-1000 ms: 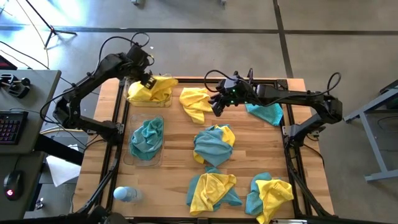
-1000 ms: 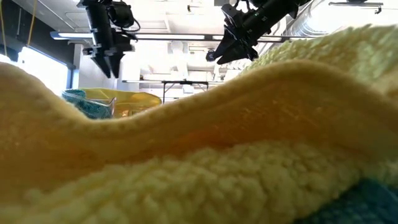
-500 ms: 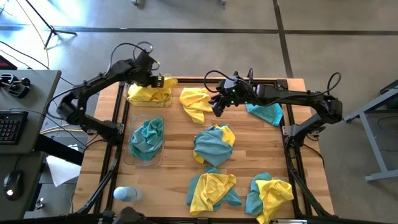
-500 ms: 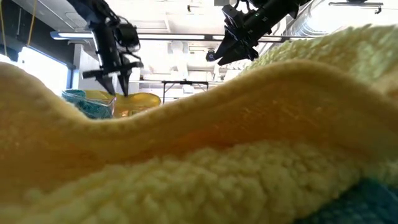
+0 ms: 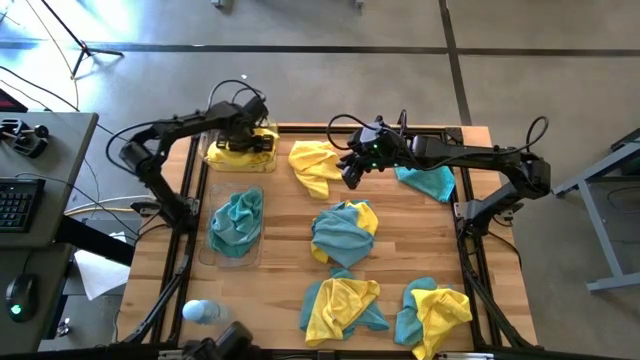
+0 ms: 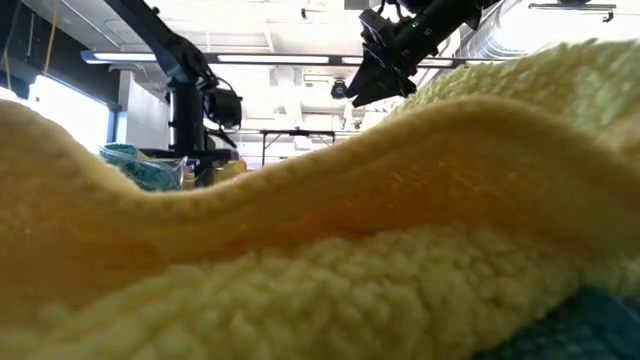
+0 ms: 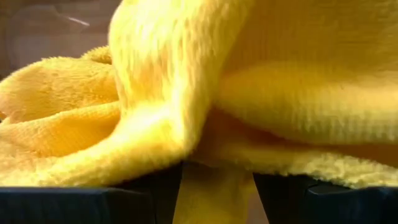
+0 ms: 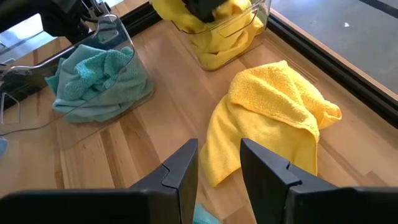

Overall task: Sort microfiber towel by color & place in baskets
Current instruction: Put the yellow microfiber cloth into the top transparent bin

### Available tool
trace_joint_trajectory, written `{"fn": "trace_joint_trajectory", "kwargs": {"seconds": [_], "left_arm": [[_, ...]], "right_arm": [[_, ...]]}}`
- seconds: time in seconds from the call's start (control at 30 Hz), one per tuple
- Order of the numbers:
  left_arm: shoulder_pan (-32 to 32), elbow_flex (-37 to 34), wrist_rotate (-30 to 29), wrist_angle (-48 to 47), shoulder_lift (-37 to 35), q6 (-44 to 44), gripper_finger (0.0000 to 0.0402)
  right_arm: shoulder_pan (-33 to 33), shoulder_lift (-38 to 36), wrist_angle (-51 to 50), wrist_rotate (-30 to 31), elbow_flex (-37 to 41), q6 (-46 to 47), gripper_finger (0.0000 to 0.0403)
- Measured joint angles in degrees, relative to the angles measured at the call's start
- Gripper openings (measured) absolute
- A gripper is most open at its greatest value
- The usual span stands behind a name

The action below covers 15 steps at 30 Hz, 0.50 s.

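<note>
At the far-left corner of the table [image 5: 290, 230], the left gripper [image 5: 247, 138] is down inside the basket [image 5: 268, 158] of yellow towels [image 5: 232, 152]; its wrist view is filled w/ yellow pile pressed against the fingers, and whether they are parted or closed on cloth I cannot tell. Just nearer along the left edge sits the second basket [image 5: 222, 255], holding teal towels [image 5: 236, 220].

Right gripper [image 5: 347, 176] hovers over the far-middle of the table, beside a loose yellow towel [image 5: 315, 166]; its fingers stand narrowly apart w/ nothing between them (wrist view shows that towel right ahead of the tips). A teal towel [image 5: 428, 182] lies under the right arm near the far-right edge. Still unsorted: a teal-and-yellow heap [image 5: 343, 233] mid-table, plus two more mixed heaps, one [image 5: 342, 306] at the near-middle, one [image 5: 432, 312] at the near-right. A pale bottle [image 5: 200, 312] stands at the near-left corner.

Handling, as a judgement: these cloths look light, soft and floppy, w/ a grippy pile, so unlikely to slip or break. They'll drape and drag, though, and in the mixed heaps one colour may snag its neighbour. Best hold is prob. a raised fold or ridge near the middle of a cloth, pinched from above, not a flat edge.

No brand, label or writing is readable in any view.
</note>
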<state>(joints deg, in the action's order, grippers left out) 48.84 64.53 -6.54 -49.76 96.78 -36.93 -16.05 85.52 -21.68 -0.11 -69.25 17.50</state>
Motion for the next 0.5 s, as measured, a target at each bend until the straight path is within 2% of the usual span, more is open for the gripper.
{"fn": "trace_joint_trajectory", "kwargs": {"seconds": [0.3,0.5], "left_arm": [[-0.64,0.11,-1.69,0.64,5.03,-1.07,0.0172],[-0.64,0.09,-1.86,0.54,4.48,-3.1,0.0172]], "right_arm": [[0.0,0.02,-0.36,-0.37,0.0,-1.09,0.0114],[0.0,0.02,-0.38,-0.37,0.0,-1.51,0.0114]]}}
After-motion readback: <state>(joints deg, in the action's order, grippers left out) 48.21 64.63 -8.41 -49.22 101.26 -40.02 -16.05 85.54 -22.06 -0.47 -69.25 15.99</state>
